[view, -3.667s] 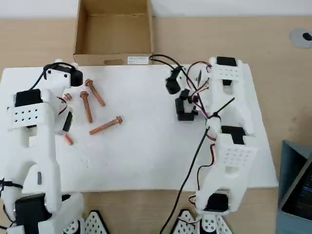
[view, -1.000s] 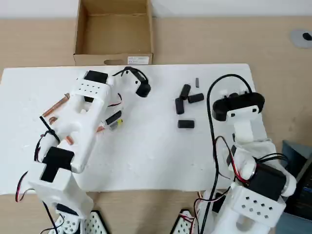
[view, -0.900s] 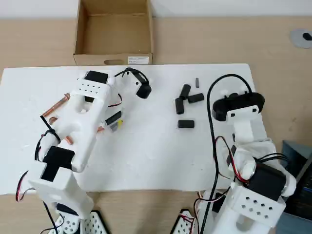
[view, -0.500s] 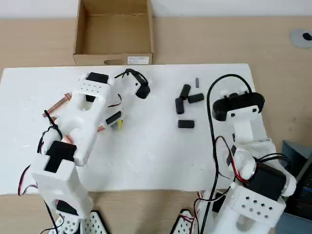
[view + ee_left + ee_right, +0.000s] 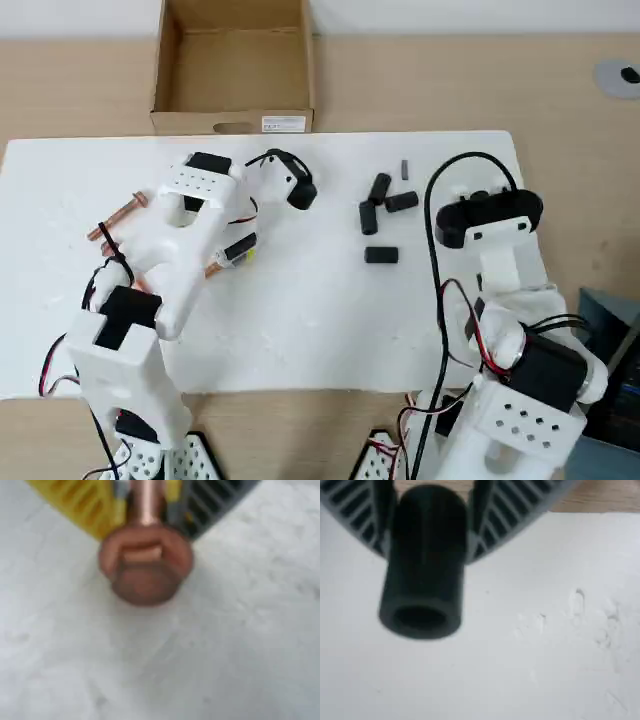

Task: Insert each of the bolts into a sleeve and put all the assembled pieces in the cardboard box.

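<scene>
Wooden table top (image 5: 450, 85) carries a white foam sheet (image 5: 300, 320) that spans most of the scene. Over its left half, a copper-coloured flanged bolt (image 5: 145, 567) is clamped by the shank between the yellow and grey fingers of the left gripper (image 5: 145, 497), with the bolt's head hanging just above the sheet. A black cylindrical sleeve (image 5: 422, 565) is pinched between the ribbed grey fingers of the right gripper (image 5: 430, 510). The sleeve's open end faces the wrist camera, and it hangs above the sheet near an edge where wood shows beyond. Four loose black sleeves (image 5: 381, 254) lie in a small cluster between the two arms, on the far middle of the sheet, with a thin dark pin (image 5: 405, 170) just beyond them. More copper bolts (image 5: 115, 217) lie at the left, partly under the left arm. An open brown cardboard box (image 5: 230, 121) stands on the table at the sheet's far edge, left of centre.
</scene>
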### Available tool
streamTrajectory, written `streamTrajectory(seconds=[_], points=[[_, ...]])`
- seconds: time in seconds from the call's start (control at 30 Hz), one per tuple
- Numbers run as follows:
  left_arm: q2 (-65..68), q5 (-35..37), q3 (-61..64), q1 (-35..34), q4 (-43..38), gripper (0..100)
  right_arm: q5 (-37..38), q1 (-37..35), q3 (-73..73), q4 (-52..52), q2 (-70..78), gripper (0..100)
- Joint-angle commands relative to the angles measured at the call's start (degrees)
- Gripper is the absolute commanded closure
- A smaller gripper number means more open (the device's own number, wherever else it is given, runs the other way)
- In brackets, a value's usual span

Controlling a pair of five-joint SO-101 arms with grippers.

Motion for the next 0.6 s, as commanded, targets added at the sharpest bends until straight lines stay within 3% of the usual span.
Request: streamTrajectory(seconds=[0.0,0.2,0.57], points=[[0.48,3.43,-4.31,0.26,2.99,99,-0.53,0.4,-0.4,-1.32,-0.66,98.8],[-3.12,13.27,-13.27,1.05,13.27,99,-0.53,0.4,-5.23,-0.09,-0.66,98.8],[-25.54,33.23,-21.71,4.13,26.02,99,-0.53,0.66,-15.69,7.38,-0.66,98.8]])
